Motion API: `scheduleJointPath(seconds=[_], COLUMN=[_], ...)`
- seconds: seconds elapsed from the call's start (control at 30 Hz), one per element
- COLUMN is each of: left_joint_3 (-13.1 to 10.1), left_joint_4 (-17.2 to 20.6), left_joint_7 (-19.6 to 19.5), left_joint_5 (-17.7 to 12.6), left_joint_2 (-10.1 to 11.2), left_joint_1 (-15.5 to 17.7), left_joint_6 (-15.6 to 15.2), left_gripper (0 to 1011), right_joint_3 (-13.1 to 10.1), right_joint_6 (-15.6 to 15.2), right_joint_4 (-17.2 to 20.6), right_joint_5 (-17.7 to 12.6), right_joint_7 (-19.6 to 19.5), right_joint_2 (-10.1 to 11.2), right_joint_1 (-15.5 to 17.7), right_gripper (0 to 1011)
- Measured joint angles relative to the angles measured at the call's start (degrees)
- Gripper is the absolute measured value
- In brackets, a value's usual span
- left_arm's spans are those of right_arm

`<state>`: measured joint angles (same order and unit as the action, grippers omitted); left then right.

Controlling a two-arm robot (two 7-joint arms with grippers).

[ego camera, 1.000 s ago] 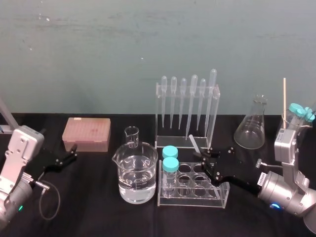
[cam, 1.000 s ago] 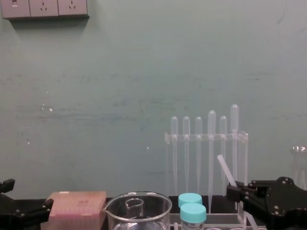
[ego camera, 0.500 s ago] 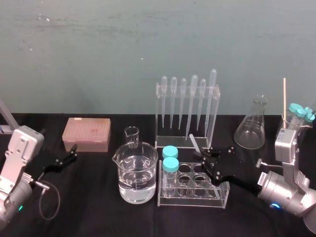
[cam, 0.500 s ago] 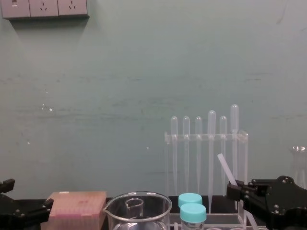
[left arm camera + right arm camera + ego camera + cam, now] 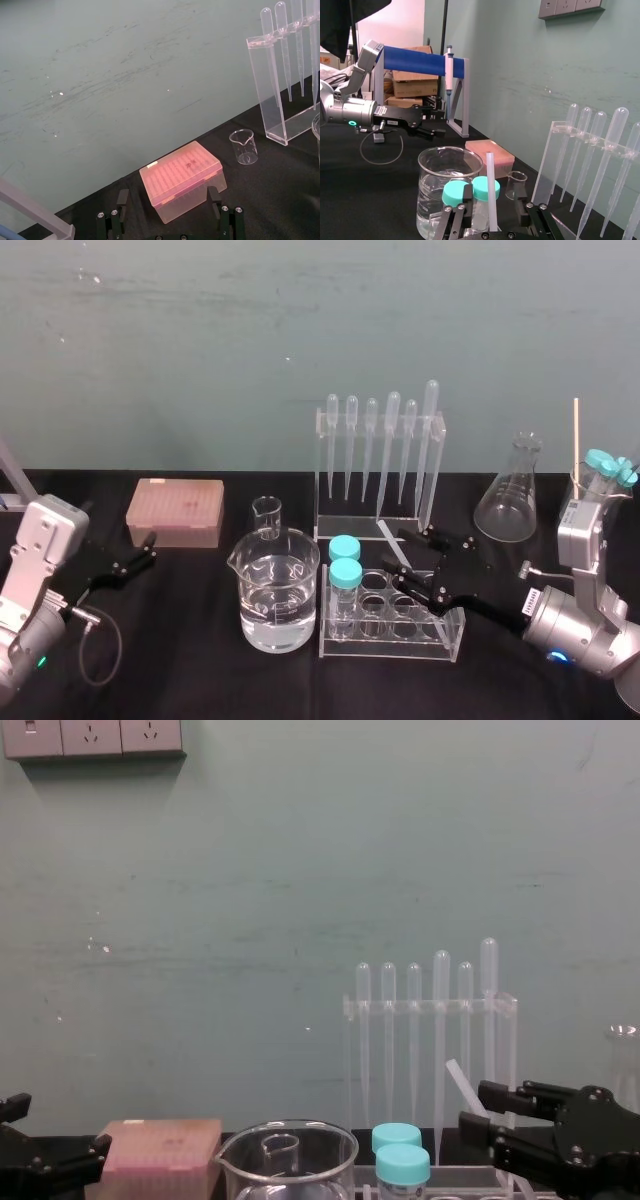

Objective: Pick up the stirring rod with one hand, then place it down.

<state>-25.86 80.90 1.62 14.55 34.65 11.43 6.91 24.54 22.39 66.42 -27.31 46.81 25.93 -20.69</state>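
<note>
Right tool [image 5: 396, 550] now spread wide, stirring rod [image 5: 491, 195] between jaws, leaning lower

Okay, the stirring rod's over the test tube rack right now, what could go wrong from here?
1. The right gripper has its jaws open around the tilted stirring rod, above the test tube rack. If the rod is not resting firmly, it may topple toward the capped tubes or the water-filled beaker.
2. Pulling back, a jaw could catch the rod or nudge the rack. The left gripper sits parked near the pink box.
</note>
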Motion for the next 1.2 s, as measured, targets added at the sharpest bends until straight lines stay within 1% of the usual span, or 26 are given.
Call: scheduleJointPath(seconds=[0.07,0.1,0.13,0.27,0.3,0.37,0.4,0.47,0.57,0.67,0.73,0.83,0.87,0.9,1.0,1.03,1.1,1.17,1.2], left_joint_3=[0.0,0.0,0.0,0.0,0.0,0.0,0.0,0.0,0.0,0.0,0.0,0.0,0.0,0.0,0.0,0.0,0.0,0.0,0.0], left_joint_4=[0.0,0.0,0.0,0.0,0.0,0.0,0.0,0.0,0.0,0.0,0.0,0.0,0.0,0.0,0.0,0.0,0.0,0.0,0.0], left_joint_7=[0.0,0.0,0.0,0.0,0.0,0.0,0.0,0.0,0.0,0.0,0.0,0.0,0.0,0.0,0.0,0.0,0.0,0.0,0.0], left_joint_5=[0.0,0.0,0.0,0.0,0.0,0.0,0.0,0.0,0.0,0.0,0.0,0.0,0.0,0.0,0.0,0.0,0.0,0.0,0.0], left_joint_2=[0.0,0.0,0.0,0.0,0.0,0.0,0.0,0.0,0.0,0.0,0.0,0.0,0.0,0.0,0.0,0.0,0.0,0.0,0.0], left_joint_1=[0.0,0.0,0.0,0.0,0.0,0.0,0.0,0.0,0.0,0.0,0.0,0.0,0.0,0.0,0.0,0.0,0.0,0.0,0.0], left_joint_6=[0.0,0.0,0.0,0.0,0.0,0.0,0.0,0.0,0.0,0.0,0.0,0.0,0.0,0.0,0.0,0.0,0.0,0.0,0.0], left_gripper=[1000,1000,1000,1000,1000,1000,1000,1000,1000,1000,1000,1000,1000,1000,1000,1000,1000,1000,1000], right_joint_3=[0.0,0.0,0.0,0.0,0.0,0.0,0.0,0.0,0.0,0.0,0.0,0.0,0.0,0.0,-0.7,-0.7,-1.8,-2.5,-3.3], right_joint_6=[0.0,0.0,0.0,0.0,0.1,0.1,0.1,0.1,0.1,0.1,0.9,2.7,3.8,3.8,6.7,6.7,8.7,9.7,10.4], right_joint_4=[0.0,0.0,0.0,0.0,0.0,0.0,0.0,0.0,0.0,0.0,-0.1,-0.3,-0.3,-0.3,-0.2,-0.2,0.5,1.0,1.8], right_joint_5=[0.0,0.0,0.0,0.0,0.0,0.0,0.0,0.0,0.0,0.0,0.1,0.3,0.4,0.4,0.5,0.5,0.6,0.9,1.2], right_joint_7=[0.0,0.0,0.0,0.0,0.0,0.0,0.0,0.0,0.0,0.0,0.1,0.4,0.5,0.5,0.5,0.5,-0.4,-1.2,-2.4], right_joint_2=[0.0,0.0,0.0,0.0,0.0,0.0,0.0,0.0,0.0,0.0,-0.3,-0.9,-1.2,-1.2,-2.2,-2.2,-2.7,-2.9,-3.0], right_joint_1=[0.0,0.0,0.0,0.0,0.0,0.0,0.0,0.0,0.0,0.0,-0.5,-1.6,-2.1,-2.1,-3.5,-3.5,-4.2,-4.2,-3.9], right_gripper=[560,582,641,722,778,810,863,904,994,1003,1003,1003,1003,1003,1003,1003,1003,1003,1003])
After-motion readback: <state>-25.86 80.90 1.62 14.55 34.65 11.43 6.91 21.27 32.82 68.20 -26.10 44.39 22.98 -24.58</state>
